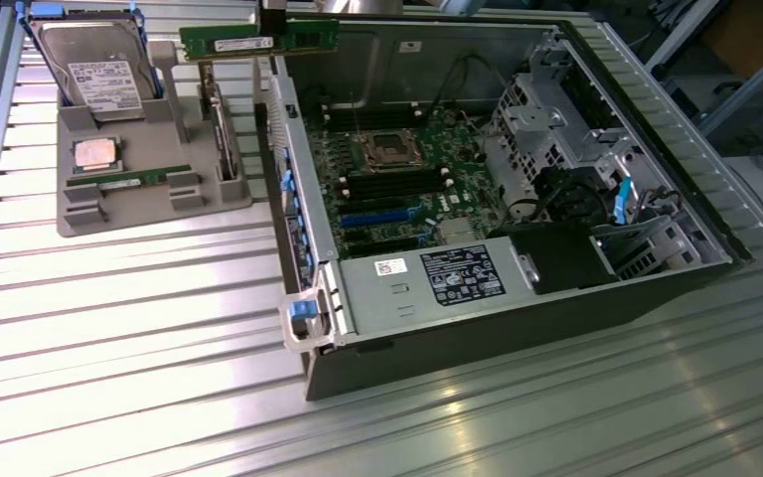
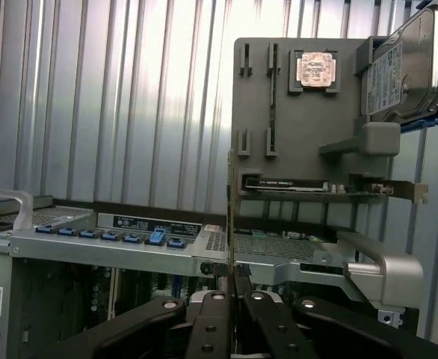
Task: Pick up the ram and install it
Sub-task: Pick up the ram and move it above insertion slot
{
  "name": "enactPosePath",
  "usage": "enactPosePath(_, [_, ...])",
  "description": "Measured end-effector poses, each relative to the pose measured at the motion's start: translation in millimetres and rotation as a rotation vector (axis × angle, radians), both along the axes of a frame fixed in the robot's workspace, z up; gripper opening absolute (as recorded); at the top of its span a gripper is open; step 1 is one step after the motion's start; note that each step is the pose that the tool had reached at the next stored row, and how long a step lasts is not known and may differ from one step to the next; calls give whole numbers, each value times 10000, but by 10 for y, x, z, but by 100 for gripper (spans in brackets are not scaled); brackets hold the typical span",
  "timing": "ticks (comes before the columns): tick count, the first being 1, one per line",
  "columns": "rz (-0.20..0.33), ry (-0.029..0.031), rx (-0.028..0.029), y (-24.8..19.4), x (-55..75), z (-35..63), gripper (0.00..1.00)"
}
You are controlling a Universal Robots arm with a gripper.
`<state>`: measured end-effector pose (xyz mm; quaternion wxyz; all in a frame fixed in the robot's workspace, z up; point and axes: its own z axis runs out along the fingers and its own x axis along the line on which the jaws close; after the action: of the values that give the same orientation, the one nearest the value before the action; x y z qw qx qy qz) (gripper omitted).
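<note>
My gripper [image 1: 273, 20] is shut on the ram [image 1: 259, 42], a long green stick with a white label. It hangs level in the air over the top-left corner of the open computer case [image 1: 305, 229], at the top of the exterior view. In the wrist view the ram [image 2: 230, 217] appears edge-on as a thin strip rising from between my closed fingers [image 2: 217, 318]. The motherboard's dark memory slots [image 1: 384, 185] lie inside the case, lower in the exterior view than the held stick. A second stick like it [image 1: 123, 182] lies in the grey tray [image 1: 156, 199].
The grey tray, left of the case in the exterior view, also holds a hard drive [image 1: 90, 70], a square silver CPU chip [image 1: 94, 154] and an upright card [image 1: 227, 129]. Inside the case are a power supply [image 1: 441, 278], a drive cage [image 1: 540, 109] and cables.
</note>
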<state>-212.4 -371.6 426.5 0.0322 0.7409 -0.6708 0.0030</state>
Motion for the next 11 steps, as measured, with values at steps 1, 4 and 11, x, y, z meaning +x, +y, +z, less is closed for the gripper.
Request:
enactPosePath(1, [1, 0, 0, 0, 12, 0, 12])
enactPosePath(4, [4, 0, 0, 0, 52, -1, 12])
enactPosePath(11, [15, 0, 0, 0, 211, -4, 12])
